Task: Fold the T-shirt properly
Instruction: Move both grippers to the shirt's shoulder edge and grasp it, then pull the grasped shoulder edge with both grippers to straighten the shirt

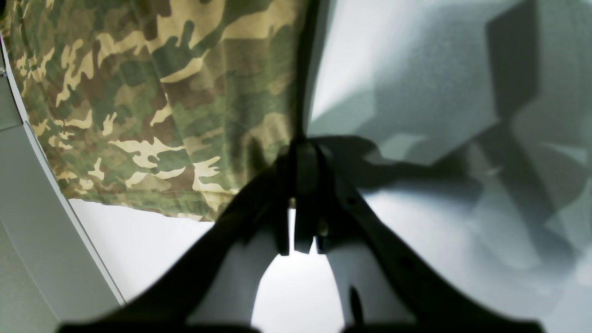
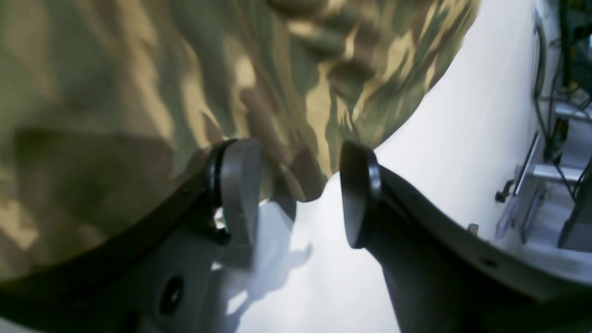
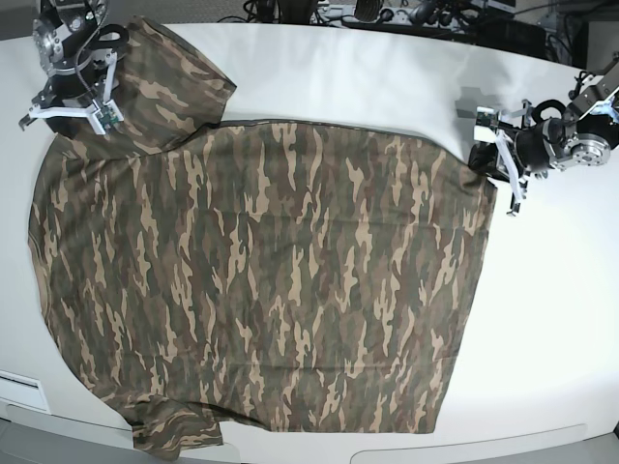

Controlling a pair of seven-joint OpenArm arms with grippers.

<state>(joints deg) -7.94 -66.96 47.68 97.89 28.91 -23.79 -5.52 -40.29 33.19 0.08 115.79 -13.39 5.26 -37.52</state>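
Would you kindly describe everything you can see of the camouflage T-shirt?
The T-shirt is soft cloth in brown, tan and dark green woodland camouflage. It lies spread mostly flat on the white table, with one sleeve at the base view's upper left and another at the lower left. The left gripper is shut on the hem corner. The right gripper stands open at the sleeve, cloth lying between its pads. The collar is not visible.
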